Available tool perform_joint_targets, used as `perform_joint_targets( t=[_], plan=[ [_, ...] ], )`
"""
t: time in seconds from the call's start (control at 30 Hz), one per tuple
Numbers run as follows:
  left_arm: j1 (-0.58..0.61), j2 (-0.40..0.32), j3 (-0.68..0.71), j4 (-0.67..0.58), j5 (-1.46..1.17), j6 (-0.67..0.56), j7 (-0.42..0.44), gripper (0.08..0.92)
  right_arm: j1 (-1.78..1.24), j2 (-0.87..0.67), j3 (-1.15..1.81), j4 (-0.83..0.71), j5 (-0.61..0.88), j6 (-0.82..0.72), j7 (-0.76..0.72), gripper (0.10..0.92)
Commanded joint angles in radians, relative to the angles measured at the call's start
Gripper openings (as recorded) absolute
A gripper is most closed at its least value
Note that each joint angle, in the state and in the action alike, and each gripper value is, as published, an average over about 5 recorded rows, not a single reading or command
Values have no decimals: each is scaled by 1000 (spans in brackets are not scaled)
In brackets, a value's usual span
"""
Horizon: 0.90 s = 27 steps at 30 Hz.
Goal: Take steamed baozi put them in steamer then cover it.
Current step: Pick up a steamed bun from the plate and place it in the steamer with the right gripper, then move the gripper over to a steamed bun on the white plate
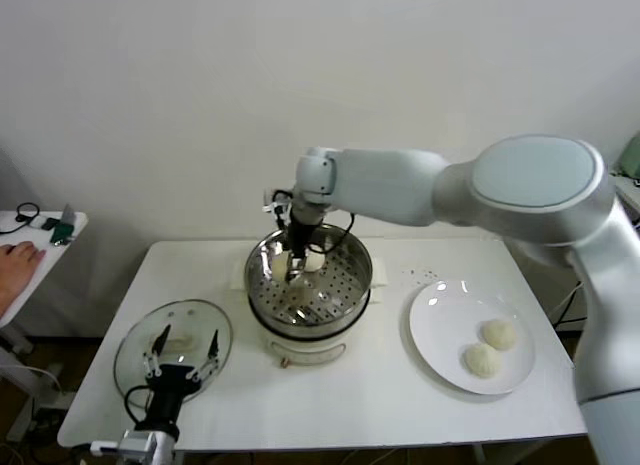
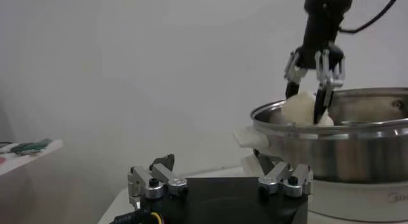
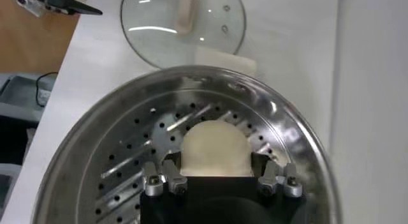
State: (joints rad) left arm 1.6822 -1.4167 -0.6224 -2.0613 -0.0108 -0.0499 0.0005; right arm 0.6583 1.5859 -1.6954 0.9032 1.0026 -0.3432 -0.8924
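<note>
Two baozi (image 1: pixel 491 346) are waiting on the plate (image 1: pixel 432 330), well off to the right pincer's (image 1: pixel 296 266) right. I'm holding that pincer closed on a third baozi (image 3: pixel 214 149) inside the steamer (image 1: pixel 352 290), perforated floor directly beneath. Left pincer (image 1: pixel 181 353) is idling open above the lid (image 1: pixel 135 350).

One cream-white baozi (image 3: pixel 214 149) sits inside the shiny perforated steamer (image 1: pixel 262 263); two more (image 1: pixel 490 347) — outside, close together.

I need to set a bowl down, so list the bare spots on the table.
Bare table runs along the near edge between the glass lid and the plate, in front of the steamer. The far right corner behind the plate is also free. The left side is crowded by the lid and the left gripper.
</note>
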Motion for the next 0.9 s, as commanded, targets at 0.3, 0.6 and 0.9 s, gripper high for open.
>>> perform_joint_targets(
  t=[0.3, 0.6, 0.9],
  plan=[
    [-1, 0, -4, -1, 0, 1, 0, 823, -66, 58, -13, -52, -41, 3, -1, 711],
    [0, -1, -4, 1, 1, 2, 0, 823, -54, 29, 1, -40, -52, -3, -12, 818],
    [-4, 1, -1, -7, 5, 8, -1, 823, 107, -153, 15, 130, -89, 5, -51, 823]
  ],
)
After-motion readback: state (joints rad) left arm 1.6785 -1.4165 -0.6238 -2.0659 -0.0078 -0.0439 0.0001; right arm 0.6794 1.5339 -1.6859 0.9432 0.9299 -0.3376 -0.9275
